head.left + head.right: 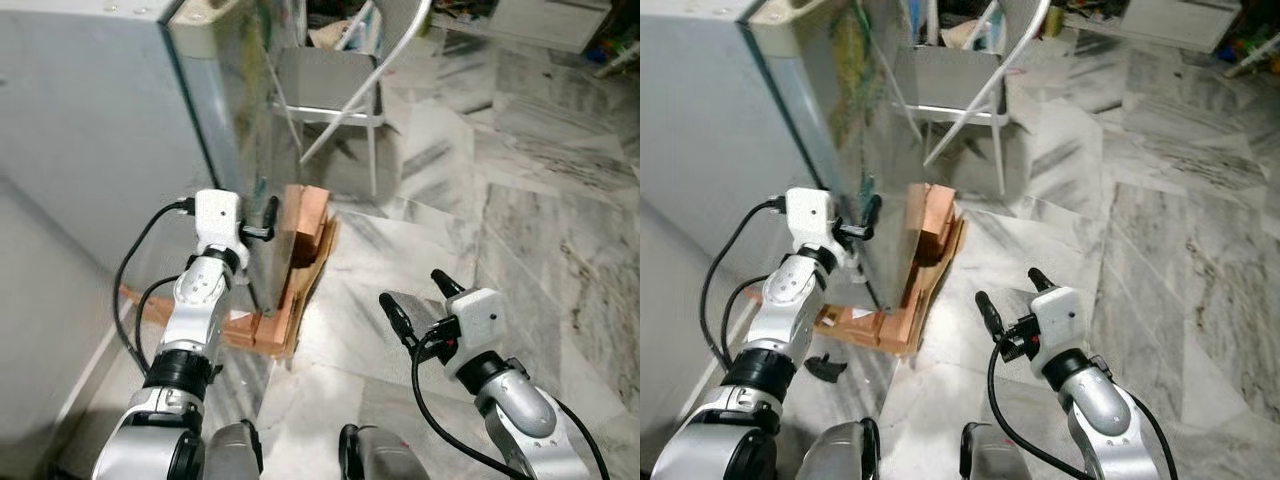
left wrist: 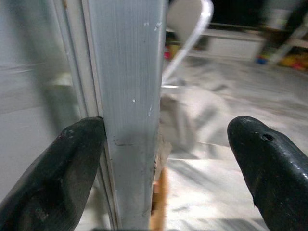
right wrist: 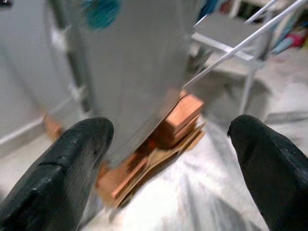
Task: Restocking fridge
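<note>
A tall grey fridge point(image 1: 90, 130) stands at the left, its shiny door front point(image 1: 855, 110) turned towards the room. My left gripper point(image 1: 255, 225) is open at the fridge's front corner. In the left wrist view the vertical metal edge point(image 2: 127, 110) runs between the fingers: one finger point(image 2: 57, 178) touches it and the other stays well apart. My right gripper point(image 1: 1008, 286) hovers open and holding nothing over the floor, to the right of the fridge's base. Its wrist view looks at the fridge's lower corner point(image 3: 134, 82).
Orange wooden blocks and folded cardboard point(image 1: 300, 245) prop up the fridge's base. A white-framed metal chair point(image 1: 335, 90) stands behind the fridge. Grey marble floor point(image 1: 540, 200) stretches to the right. A small black piece point(image 1: 825, 367) lies on the floor by my left arm.
</note>
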You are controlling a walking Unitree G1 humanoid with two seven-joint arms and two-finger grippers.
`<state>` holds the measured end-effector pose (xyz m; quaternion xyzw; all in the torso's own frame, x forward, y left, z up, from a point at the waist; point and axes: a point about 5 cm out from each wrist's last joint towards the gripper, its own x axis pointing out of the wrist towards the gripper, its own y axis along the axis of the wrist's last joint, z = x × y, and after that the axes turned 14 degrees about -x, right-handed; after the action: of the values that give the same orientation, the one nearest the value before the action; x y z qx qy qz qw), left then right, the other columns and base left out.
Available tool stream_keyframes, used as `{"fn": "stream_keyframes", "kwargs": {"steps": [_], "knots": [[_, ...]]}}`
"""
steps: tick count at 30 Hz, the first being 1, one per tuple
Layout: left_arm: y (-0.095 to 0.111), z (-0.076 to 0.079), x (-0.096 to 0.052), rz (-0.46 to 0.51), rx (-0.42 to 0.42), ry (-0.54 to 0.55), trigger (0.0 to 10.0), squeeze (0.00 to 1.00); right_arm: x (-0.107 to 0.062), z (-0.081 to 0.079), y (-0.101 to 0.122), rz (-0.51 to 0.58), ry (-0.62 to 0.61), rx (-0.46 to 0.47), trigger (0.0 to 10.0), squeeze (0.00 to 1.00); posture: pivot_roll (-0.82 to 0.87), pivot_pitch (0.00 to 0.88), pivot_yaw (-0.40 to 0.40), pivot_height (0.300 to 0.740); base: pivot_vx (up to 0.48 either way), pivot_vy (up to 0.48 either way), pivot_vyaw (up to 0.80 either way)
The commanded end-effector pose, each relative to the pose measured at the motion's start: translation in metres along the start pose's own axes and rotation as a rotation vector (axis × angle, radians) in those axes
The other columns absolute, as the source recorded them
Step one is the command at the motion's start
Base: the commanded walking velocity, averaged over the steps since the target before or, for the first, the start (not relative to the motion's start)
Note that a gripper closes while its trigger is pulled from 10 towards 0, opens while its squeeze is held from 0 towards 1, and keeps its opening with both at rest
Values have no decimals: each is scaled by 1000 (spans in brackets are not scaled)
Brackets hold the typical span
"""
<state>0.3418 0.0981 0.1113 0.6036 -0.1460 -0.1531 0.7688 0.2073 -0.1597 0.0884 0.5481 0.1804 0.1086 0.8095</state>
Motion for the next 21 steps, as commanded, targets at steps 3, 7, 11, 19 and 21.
{"fn": "stream_keyframes", "kwargs": {"steps": [3,7,11,19,21], "knots": [[-1,70,19,-59,3,-354,10000,0,1,-6,-6,-42,27,-9,10000,0,-64,146,-15,740,0,0,0],[0,103,19,-41,5,-479,10000,0,0,-7,-6,-40,38,5,10000,0,-74,141,-5,740,0,0,0],[-2,76,18,-13,46,-340,10000,0,-3,-13,-2,-1,70,39,10000,0,-80,148,5,740,0,0,0],[-3,16,-3,-13,75,-124,10000,0,-1,-17,-1,28,123,80,10000,0,-46,151,-3,740,0,0,0],[-4,10,-7,-12,75,-102,10000,0,-1,-17,0,30,126,81,10000,0,-44,150,-4,740,0,0,0]]}}
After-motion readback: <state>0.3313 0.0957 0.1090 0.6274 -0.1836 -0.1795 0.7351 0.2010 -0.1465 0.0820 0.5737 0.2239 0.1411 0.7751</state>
